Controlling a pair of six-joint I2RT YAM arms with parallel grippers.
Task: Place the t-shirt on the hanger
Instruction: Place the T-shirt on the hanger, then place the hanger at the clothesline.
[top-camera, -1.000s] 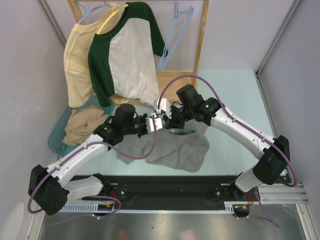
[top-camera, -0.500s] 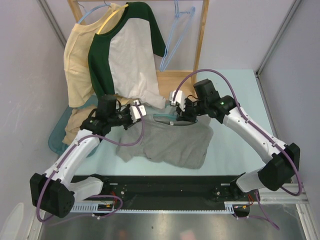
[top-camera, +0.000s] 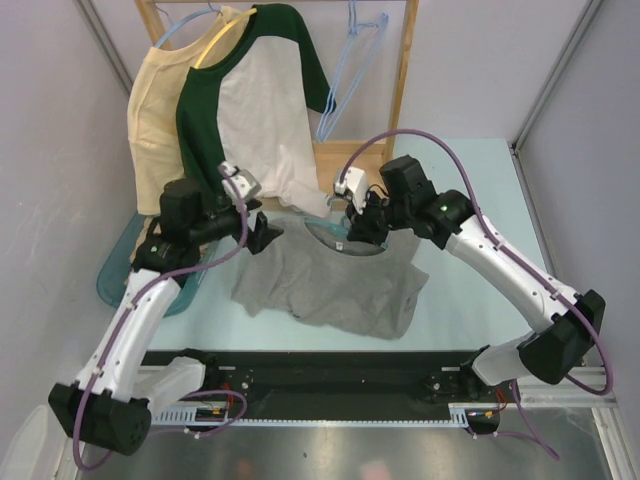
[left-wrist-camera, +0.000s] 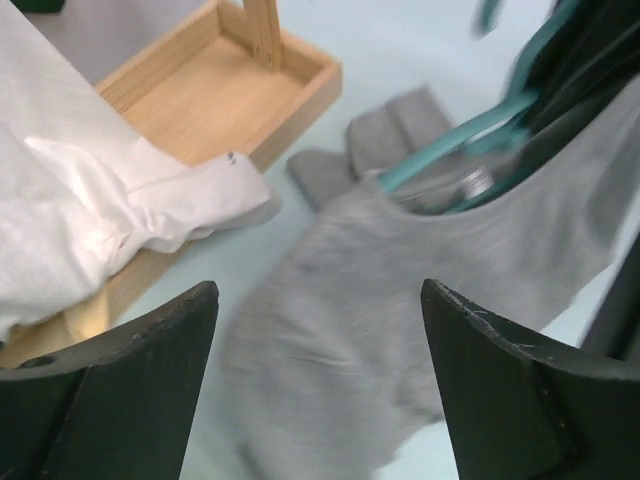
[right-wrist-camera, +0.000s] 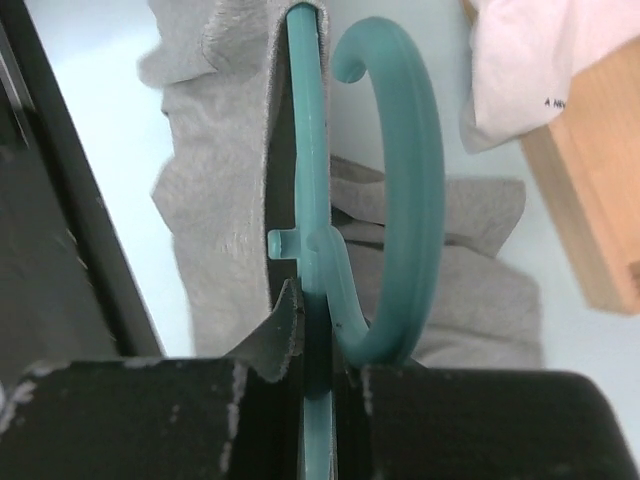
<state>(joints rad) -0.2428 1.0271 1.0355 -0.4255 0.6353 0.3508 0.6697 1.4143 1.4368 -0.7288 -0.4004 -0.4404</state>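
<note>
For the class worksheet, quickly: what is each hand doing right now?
Left hand: open, empty.
Right hand: closed on the hanger.

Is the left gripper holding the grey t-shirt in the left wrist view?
No, the left gripper has its fingers wide apart, nothing between them; the t-shirt is beyond them.

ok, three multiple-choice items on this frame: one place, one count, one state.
1. The left end effector: A open, empty; B shut on a sleeve; C shut on a hook.
2. Shirts hanging on the wooden rack: A one; B two; C four.
3. The teal hanger: A on the rack; B in the right end effector, at the grey t-shirt's neck; C in the left end effector.
Answers: A, jaws apart, nothing between; B, a yellow shirt and a green-and-white raglan; B, its jaws clamp it.
</note>
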